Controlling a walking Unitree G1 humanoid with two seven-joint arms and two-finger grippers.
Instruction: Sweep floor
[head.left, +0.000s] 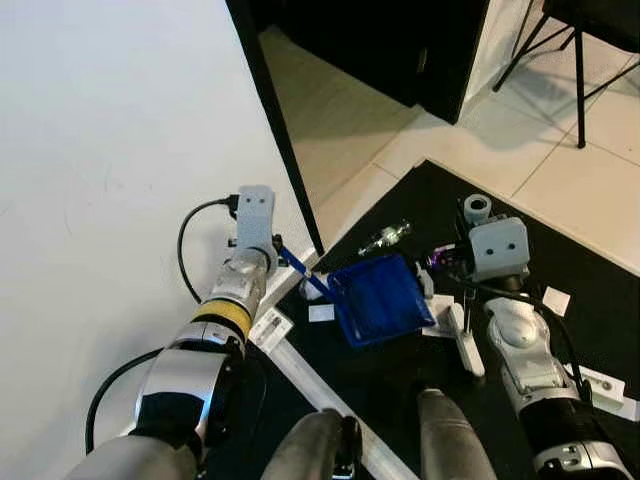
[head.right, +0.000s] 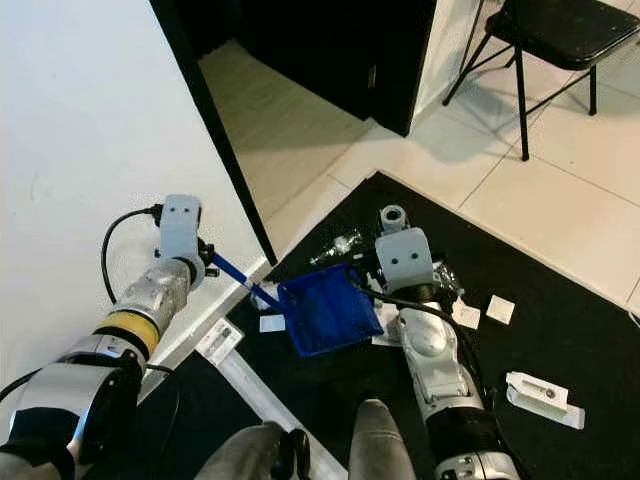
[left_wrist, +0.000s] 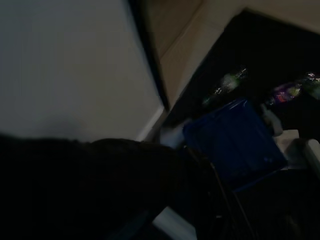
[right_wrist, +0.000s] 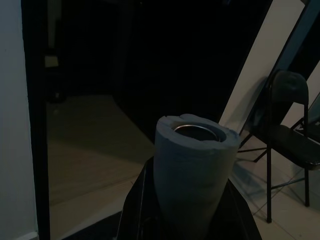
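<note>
On the black mat (head.right: 560, 330) beside the white wall (head.right: 90, 120), a blue dustpan (head.right: 325, 310) lay flat with its blue handle (head.right: 235, 276) angled up toward the left tool (head.left: 262, 262), which was clenched on that handle near the dark door frame (head.left: 275, 120). The right tool (head.right: 405, 285) was closed around a grey-wrapped broom handle (right_wrist: 192, 175), whose hollow top end stood upright between the black fingers (right_wrist: 135, 210) in the right wrist view; the same handle end (head.left: 477, 208) rose just above the right wrist in the left eye view. Litter lay near the pan: a crumpled clear plastic bottle (head.left: 386, 237) just beyond its far edge, a purple wrapper (head.left: 440, 259) close to its right corner, and white paper scraps (head.right: 500, 308) scattered on the mat. A white box-like item (head.right: 540, 396) rested farther right. A black folding chair (head.right: 560, 40) stood on the pale tiled floor (head.right: 590, 180), well apart from the pan.
</note>
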